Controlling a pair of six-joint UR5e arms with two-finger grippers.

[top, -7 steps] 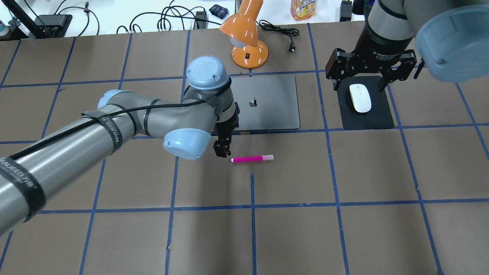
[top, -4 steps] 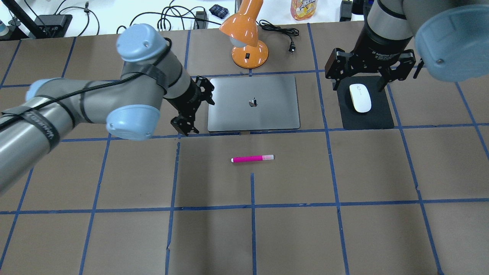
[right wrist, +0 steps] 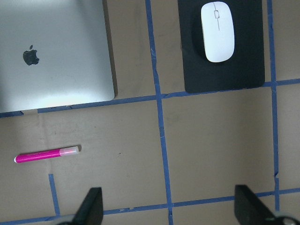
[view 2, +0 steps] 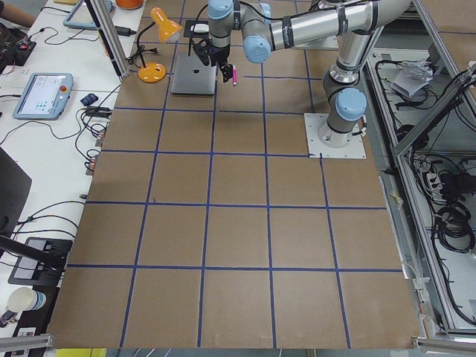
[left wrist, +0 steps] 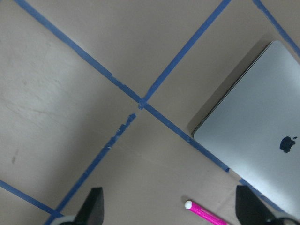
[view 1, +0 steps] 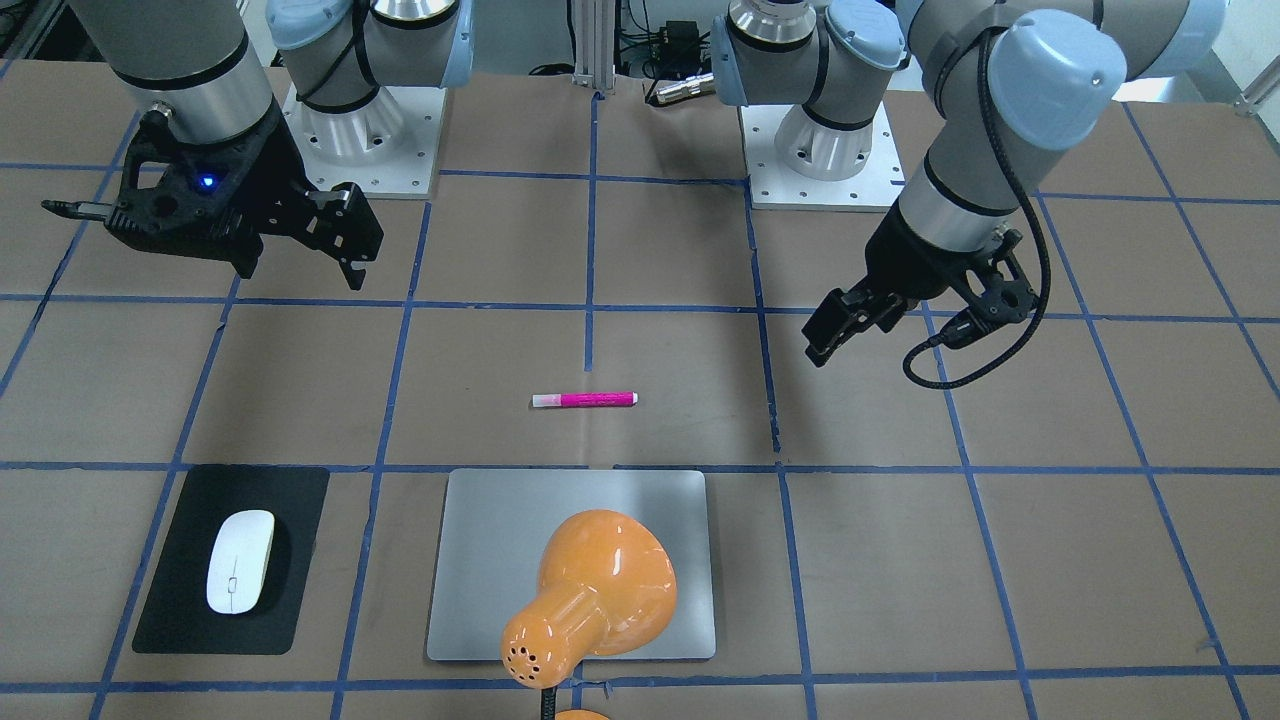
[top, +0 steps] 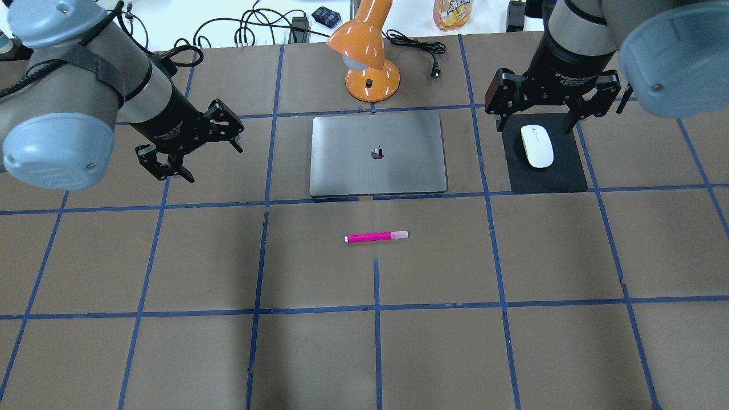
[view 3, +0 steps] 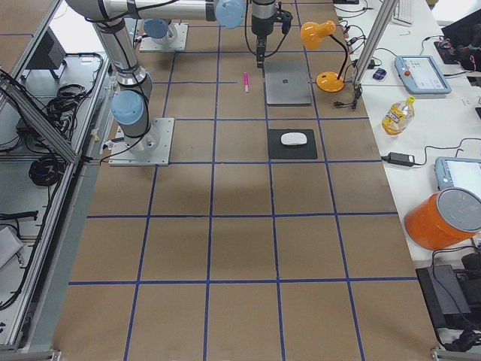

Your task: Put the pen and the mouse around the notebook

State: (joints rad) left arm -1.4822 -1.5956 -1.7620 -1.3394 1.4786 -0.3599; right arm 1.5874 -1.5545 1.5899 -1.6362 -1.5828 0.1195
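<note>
The magenta pen (top: 376, 236) lies flat on the brown table, a little in front of the silver notebook (top: 379, 154), with nothing touching it. Right of the notebook, the white mouse (top: 536, 146) rests on a black pad (top: 549, 176). My left gripper (top: 196, 155) hangs open and empty well to the left of the notebook. My right gripper (top: 535, 122) is open and empty, high over the pad's far edge. The right wrist view takes in the mouse (right wrist: 218, 30), the notebook (right wrist: 56, 51) and the pen (right wrist: 47, 154). In the left wrist view only the notebook's corner (left wrist: 262, 136) and the pen's tip (left wrist: 204, 213) appear.
An orange desk lamp (top: 367, 51) stands just behind the notebook, and its shade (view 1: 590, 590) overhangs the notebook in the front-facing view. Cables (top: 250, 28) and a bottle (top: 453, 12) lie on the white bench past the table's far edge. Blue tape lines grid the table.
My left arm has swung from beside the pen away to the left and back, past the notebook's left edge. The pen stays put. The right gripper has hardly moved.
</note>
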